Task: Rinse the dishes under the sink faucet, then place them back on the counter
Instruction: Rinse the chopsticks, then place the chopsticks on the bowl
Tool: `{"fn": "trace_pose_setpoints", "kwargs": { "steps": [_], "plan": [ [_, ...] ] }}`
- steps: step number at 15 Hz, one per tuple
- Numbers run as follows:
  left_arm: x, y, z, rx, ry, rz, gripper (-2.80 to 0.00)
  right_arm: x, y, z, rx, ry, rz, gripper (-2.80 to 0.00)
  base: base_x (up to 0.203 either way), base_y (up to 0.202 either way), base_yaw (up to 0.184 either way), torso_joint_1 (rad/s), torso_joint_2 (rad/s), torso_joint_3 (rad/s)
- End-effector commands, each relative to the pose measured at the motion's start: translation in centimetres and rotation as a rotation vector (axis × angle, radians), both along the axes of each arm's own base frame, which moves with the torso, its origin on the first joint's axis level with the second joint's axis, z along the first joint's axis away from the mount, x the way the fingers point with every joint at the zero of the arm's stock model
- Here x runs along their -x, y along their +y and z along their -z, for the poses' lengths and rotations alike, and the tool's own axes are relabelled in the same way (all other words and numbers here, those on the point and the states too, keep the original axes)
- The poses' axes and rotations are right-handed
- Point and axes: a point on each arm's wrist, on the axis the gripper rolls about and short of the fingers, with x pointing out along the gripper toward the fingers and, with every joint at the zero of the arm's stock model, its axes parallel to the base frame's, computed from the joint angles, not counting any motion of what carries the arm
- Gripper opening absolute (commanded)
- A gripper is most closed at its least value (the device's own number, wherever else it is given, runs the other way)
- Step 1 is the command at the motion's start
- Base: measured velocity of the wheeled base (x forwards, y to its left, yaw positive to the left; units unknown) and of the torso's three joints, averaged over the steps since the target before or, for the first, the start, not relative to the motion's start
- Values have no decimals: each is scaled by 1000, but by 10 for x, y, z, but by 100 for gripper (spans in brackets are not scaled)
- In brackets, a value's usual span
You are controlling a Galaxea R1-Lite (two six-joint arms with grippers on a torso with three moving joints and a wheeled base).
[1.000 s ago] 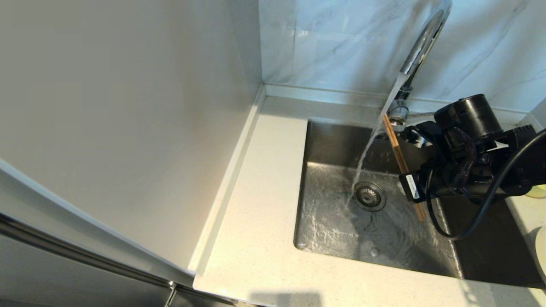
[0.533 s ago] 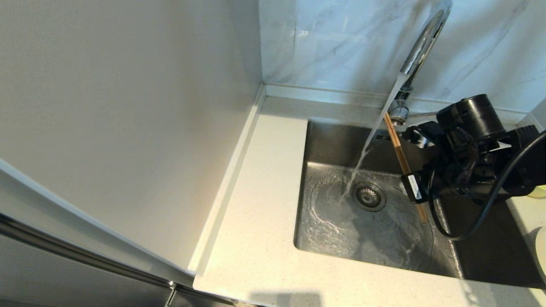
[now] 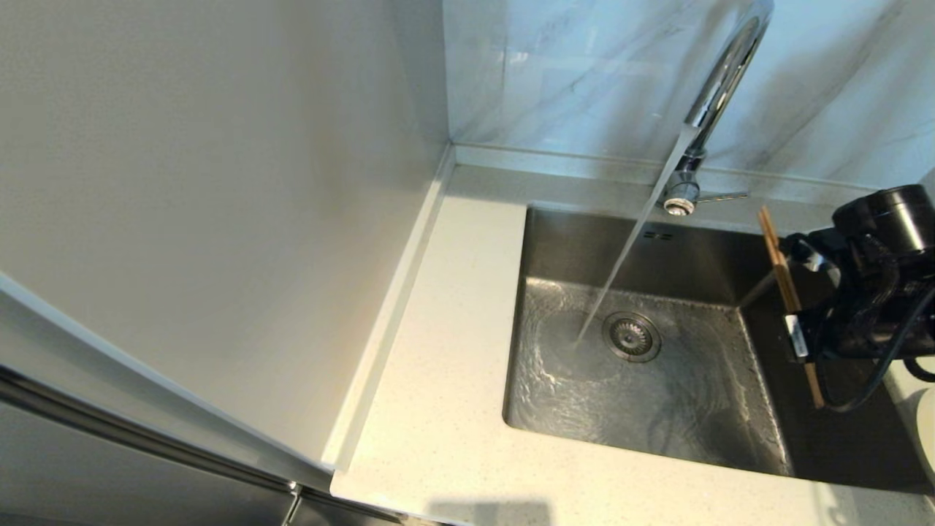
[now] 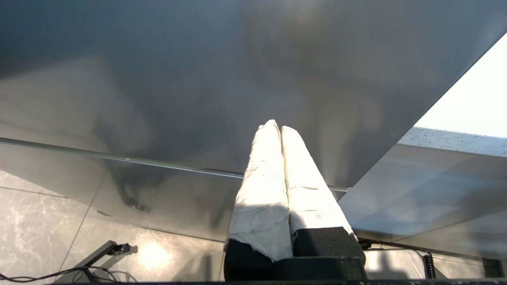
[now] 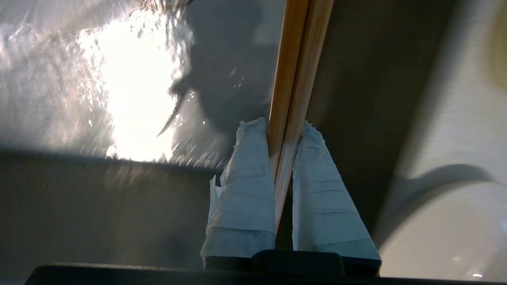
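Observation:
My right gripper [image 3: 796, 315] [image 5: 283, 126] is shut on the pair of brown wooden chopsticks [image 3: 780, 272] [image 5: 295, 71] and holds them steeply tilted over the right side of the sink [image 3: 584, 398], clear of the water. The chrome gooseneck faucet [image 3: 722, 77] runs; its stream falls slantwise and lands just left of the round drain strainer [image 3: 632, 336]. The cream-white plate [image 3: 928, 431] [image 5: 447, 237] lies on the counter at the far right. A pale yellow blur, the bowl [image 5: 500, 51], shows only in the right wrist view. My left gripper [image 4: 277, 127] is shut and empty, out of the head view.
The off-white counter [image 3: 445, 365] runs along the sink's left and front. A tall pale panel [image 3: 219, 204] stands to the left, and the marble wall [image 3: 570, 73] rises behind. The faucet's thin lever [image 3: 722, 196] points right. A steel cabinet front [image 4: 158, 79] faces the left gripper.
My right gripper has carried the chopsticks to the right, out from beside the water stream to the sink's right side. The water keeps running.

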Motion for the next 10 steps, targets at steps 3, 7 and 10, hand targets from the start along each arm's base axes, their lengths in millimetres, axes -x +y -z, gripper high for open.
{"fn": "trace_pose_setpoints", "kwargs": {
  "steps": [3, 7, 10],
  "plan": [
    [0, 0, 0, 0, 0, -1, -280, 19, -16, -25, 10, -103, 74, -280, 0, 0, 0, 0, 0, 0],
    [0, 0, 0, 0, 0, -1, -280, 30, -27, 14, 35, -24, 129, -280, 0, 0, 0, 0, 0, 0],
    [0, 0, 0, 0, 0, -1, -280, 31, -40, 2, 56, -10, 179, -280, 0, 0, 0, 0, 0, 0]
  ]
}}
